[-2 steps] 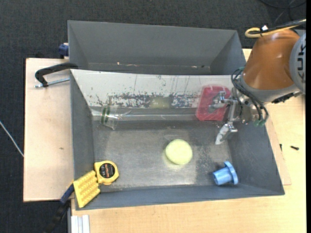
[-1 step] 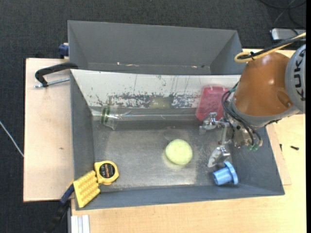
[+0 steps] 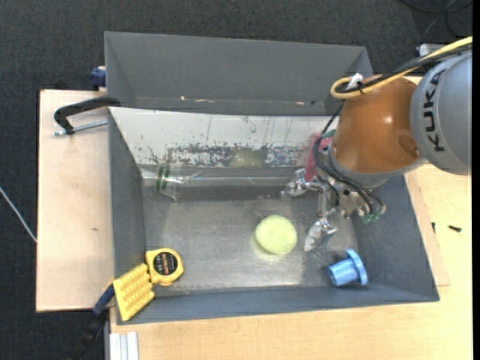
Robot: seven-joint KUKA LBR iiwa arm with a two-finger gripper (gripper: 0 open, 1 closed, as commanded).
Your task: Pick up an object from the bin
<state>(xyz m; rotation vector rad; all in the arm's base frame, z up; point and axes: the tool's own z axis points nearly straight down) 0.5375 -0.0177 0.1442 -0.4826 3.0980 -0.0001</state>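
My gripper (image 3: 309, 211) hangs low over the right part of the bin, below the orange wrist cover. Its two metal fingers stand apart, so it is open, and nothing is between them. A yellow-green ball (image 3: 275, 235) rests on the bin floor just left of the lower fingertip (image 3: 320, 233), close to it but apart. In the front right corner, a short way below the fingers, lies a small blue plastic piece (image 3: 346, 268).
A clear plastic bottle (image 3: 214, 182) lies on its side along the back wall, its right end well left of the upper finger. A yellow tape measure (image 3: 164, 266) and a yellow ribbed piece (image 3: 133, 291) sit in the front left corner. The arm enters from the right.
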